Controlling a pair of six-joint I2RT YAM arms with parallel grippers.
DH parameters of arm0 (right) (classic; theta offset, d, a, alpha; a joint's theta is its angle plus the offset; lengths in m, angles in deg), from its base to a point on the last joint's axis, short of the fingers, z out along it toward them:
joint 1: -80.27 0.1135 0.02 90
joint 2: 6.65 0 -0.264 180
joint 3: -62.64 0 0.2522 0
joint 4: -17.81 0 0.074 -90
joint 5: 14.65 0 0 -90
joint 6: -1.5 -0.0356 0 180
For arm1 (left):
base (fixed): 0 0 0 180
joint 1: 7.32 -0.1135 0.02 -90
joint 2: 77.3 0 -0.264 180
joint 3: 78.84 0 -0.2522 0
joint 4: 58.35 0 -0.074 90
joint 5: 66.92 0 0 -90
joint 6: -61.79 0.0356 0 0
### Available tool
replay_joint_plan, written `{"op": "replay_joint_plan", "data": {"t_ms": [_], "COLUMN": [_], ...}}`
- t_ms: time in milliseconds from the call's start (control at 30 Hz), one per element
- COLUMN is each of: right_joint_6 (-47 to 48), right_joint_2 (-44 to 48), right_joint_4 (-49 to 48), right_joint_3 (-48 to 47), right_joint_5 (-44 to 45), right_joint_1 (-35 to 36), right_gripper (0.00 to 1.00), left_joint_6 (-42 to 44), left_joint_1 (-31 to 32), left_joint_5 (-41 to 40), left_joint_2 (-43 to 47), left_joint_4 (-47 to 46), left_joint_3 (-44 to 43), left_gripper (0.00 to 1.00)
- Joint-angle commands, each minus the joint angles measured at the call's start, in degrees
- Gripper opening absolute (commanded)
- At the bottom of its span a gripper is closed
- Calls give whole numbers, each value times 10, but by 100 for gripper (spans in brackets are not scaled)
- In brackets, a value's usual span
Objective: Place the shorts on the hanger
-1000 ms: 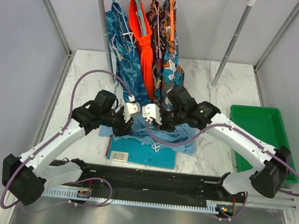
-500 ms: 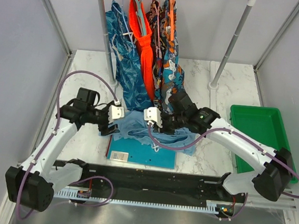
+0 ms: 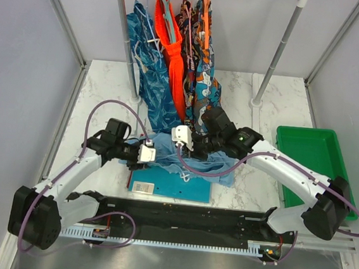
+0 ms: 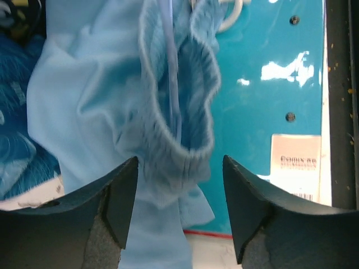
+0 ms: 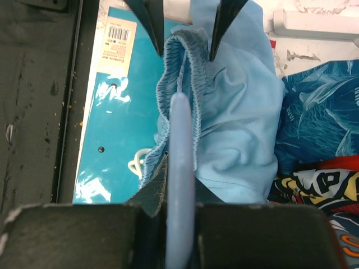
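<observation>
We hold the hanger point(image 5: 181, 129) clamped in our right gripper point(image 5: 180, 196) inside the shorts point(image 5: 235, 106), yet our left gripper point(image 4: 179, 163), jaws wide astride the waistband point(image 4: 188, 154), may pinch the hanger too and drag both.

The left gripper point(image 3: 147, 152) and right gripper point(image 3: 182, 137) flank the shorts point(image 3: 165, 146) on a teal board point(image 3: 174, 187).

Plain shorts point(image 4: 84, 112) were lt sky-blue, hanger point(image 5: 180, 168) pale blue, board point(image 4: 269, 56) teal w/ white label point(image 4: 294, 165), tray point(image 3: 311, 153) green, table point(image 3: 108, 83) white marble w/ grey veins, hung pair point(image 3: 172, 57) orange, another pair point(image 3: 149, 68) dk blue w/ leafy print.
</observation>
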Motion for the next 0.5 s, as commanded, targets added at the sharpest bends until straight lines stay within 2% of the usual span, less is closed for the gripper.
{"op": "replay_joint_plan", "data": {"t_ms": [0, 67, 100, 167, 200, 333, 367, 433, 467], "right_joint_6": [-17, -23, -24, -24, -24, -35, -53, -86, -104], "right_joint_2": [-3, -2, -2, -1, 1, 12, 15, 22, 29], "right_joint_4": [-41, -45, -49, -50, -50, -49, -49, -37, -32], "right_joint_3": [-36, -37, -38, -39, -38, -36, -37, -49, -53], "right_joint_5": [-49, -52, -52, -52, -52, -46, -38, -12, 4], "right_joint_1": [3, 3, 3, 3, 3, 2, 2, -4, -13], "right_gripper": [0, 0, 0, 0, 0, 0, 5, 27, 73], "left_joint_6": [-68, -86, -106, -122, -137, -194, -207, -237, -243], "left_joint_1": [51, 83, 90, 100, 101, 100, 100, 95, 90], "left_joint_5": [-9, -24, -24, -24, -22, -19, -21, -28, -33], "left_joint_2": [0, -4, -7, -9, -8, 3, 6, 16, 18], "left_joint_4": [-121, -148, -153, -160, -161, -164, -163, -159, -157], "left_joint_3": [23, 28, 29, 28, 28, 14, 11, 11, 14], "left_gripper": [59, 50, 39, 28, 19, 4, 2, 2, 2]}}
